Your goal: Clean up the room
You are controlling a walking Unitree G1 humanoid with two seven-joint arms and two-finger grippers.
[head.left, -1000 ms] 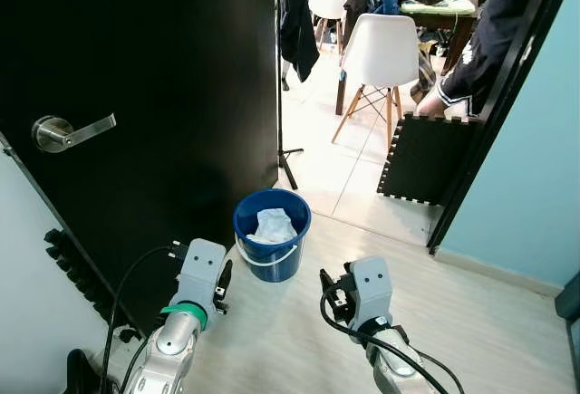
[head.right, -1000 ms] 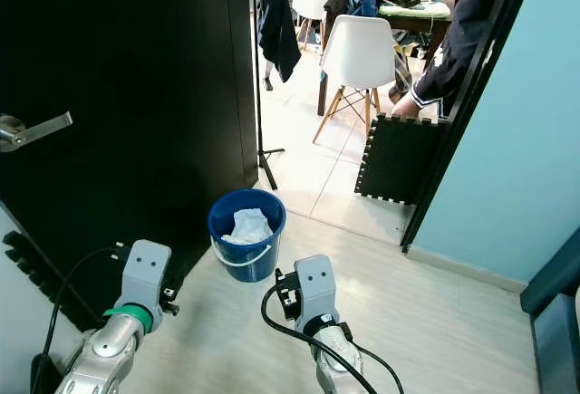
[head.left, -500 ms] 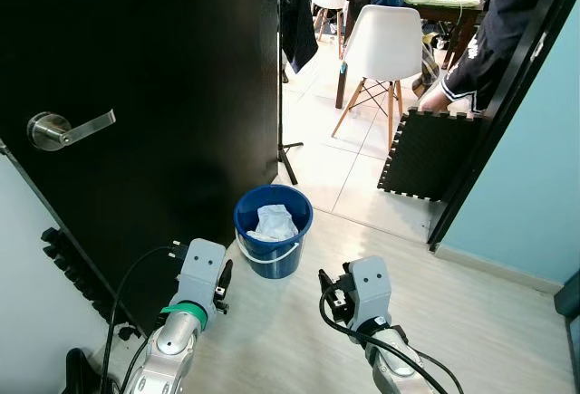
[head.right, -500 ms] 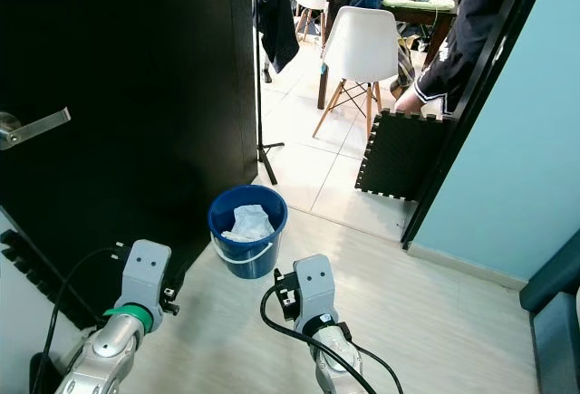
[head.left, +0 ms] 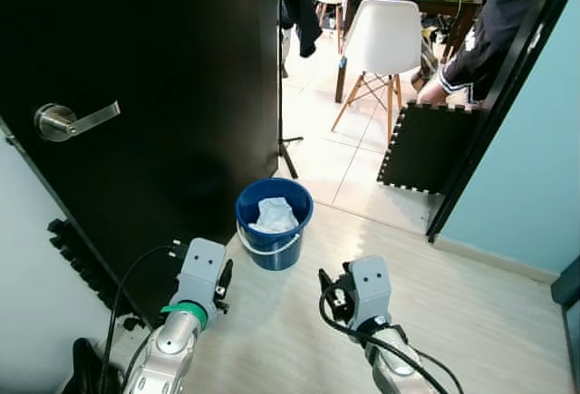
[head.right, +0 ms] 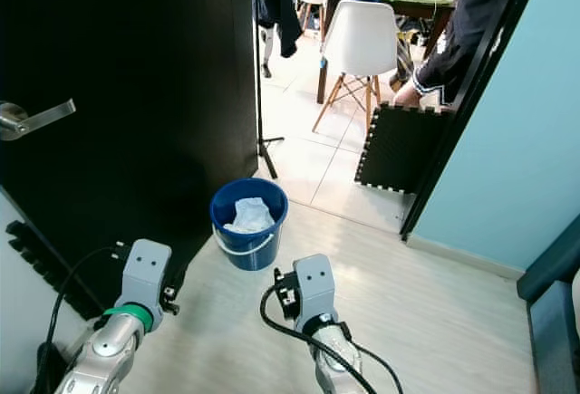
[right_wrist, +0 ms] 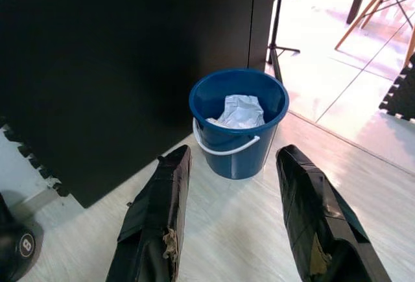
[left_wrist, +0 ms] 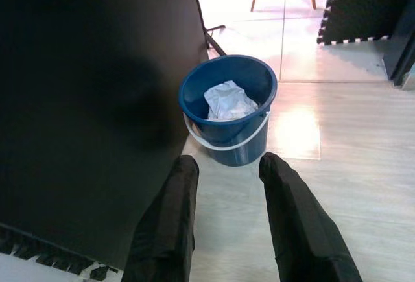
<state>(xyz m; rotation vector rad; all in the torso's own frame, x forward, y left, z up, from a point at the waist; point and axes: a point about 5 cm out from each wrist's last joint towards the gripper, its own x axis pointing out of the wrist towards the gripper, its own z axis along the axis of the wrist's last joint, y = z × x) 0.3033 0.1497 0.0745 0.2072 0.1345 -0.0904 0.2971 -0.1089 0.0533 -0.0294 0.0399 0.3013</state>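
Pale wood floor [head.left: 471, 321] by an open black door [head.left: 163, 68]: a blue bucket [head.left: 274, 223] stands at the door's edge, crumpled white paper [head.left: 274, 216] inside it.

Short of the bucket, the left gripper [left_wrist: 224, 220] and right gripper [right_wrist: 233, 220] hover above the floor, each with its fingers spread apart and holding nothing. Beyond the doorway lie a tiled floor [head.left: 326, 154], a black foam mat [head.left: 426, 149] leaning upright, a white chair [head.left: 385, 41] and a person's dark sleeve [head.left: 485, 36].
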